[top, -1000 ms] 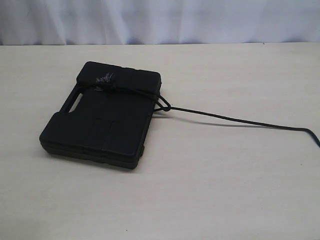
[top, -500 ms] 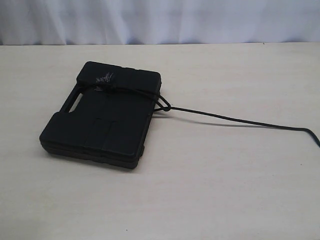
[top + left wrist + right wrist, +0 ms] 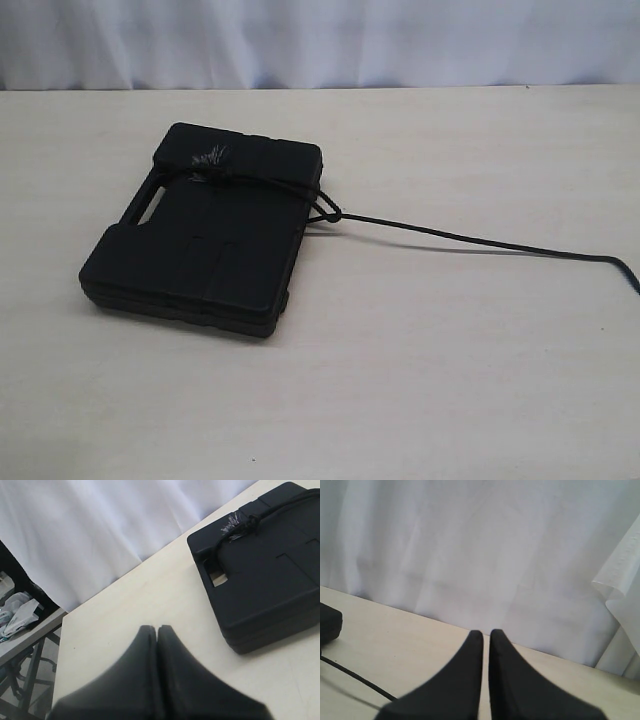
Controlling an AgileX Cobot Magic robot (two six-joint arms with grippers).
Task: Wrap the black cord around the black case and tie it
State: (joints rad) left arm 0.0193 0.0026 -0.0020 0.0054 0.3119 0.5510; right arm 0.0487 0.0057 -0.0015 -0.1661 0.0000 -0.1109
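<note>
We see the right gripper (image 3: 483, 632), fingers closed to a thin slit, above the table (image 3: 395, 640); the black cord (image 3: 355, 676) lies beside it, with a white curtain (image 3: 470, 545) behind.

The case (image 3: 205, 235) is seen in matte black, without any print. The cord (image 3: 470, 240) is black too, and its frayed knot (image 3: 208, 160) is flecked with pale grey fibres. The counter (image 3: 450, 380) is coloured a pale cream, marked with a faint streaky grain and a few small dark specks. Beyond the counter's far edge a plain white curtain (image 3: 320, 40) is shown, shaded bluish in its folds. The left gripper (image 3: 157, 630) and the right gripper (image 3: 486, 635) are plain black.
</note>
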